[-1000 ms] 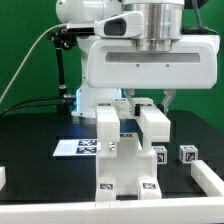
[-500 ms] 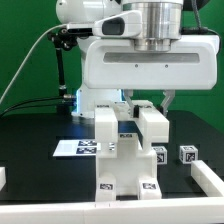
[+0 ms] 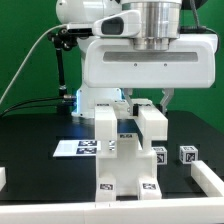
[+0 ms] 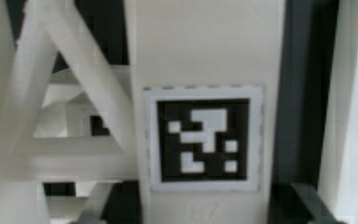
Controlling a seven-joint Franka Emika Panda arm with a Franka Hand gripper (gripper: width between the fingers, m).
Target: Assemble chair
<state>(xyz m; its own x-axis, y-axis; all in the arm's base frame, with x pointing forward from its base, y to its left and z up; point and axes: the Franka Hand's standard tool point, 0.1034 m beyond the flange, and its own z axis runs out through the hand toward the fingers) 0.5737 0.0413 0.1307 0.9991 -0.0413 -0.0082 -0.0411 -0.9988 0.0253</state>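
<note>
Half-built chair (image 3: 128,150) standing on a black table (image 3: 30,130), green backdrop (image 3: 20,40) behind.

The table top is matte black and runs to a green wall, with a black cable (image 3: 25,70) arching down at the exterior view's left. The marker board (image 3: 75,148) lies flat on the table just behind the chair, toward the exterior view's left. Two small tagged white blocks (image 3: 186,154) sit near the chair at the exterior view's right, and white edges (image 3: 207,176) show at both lower corners. The robot arm's broad white head hangs directly over the chair, and the gripper (image 3: 148,103) reaches down among the upright parts; its jaws clamp one of them. Only the wrist view shows the close detail: a white slab (image 4: 194,50) bearing a black-and-white marker tag (image 4: 204,135), with crossed white struts (image 4: 60,100) beside it.
</note>
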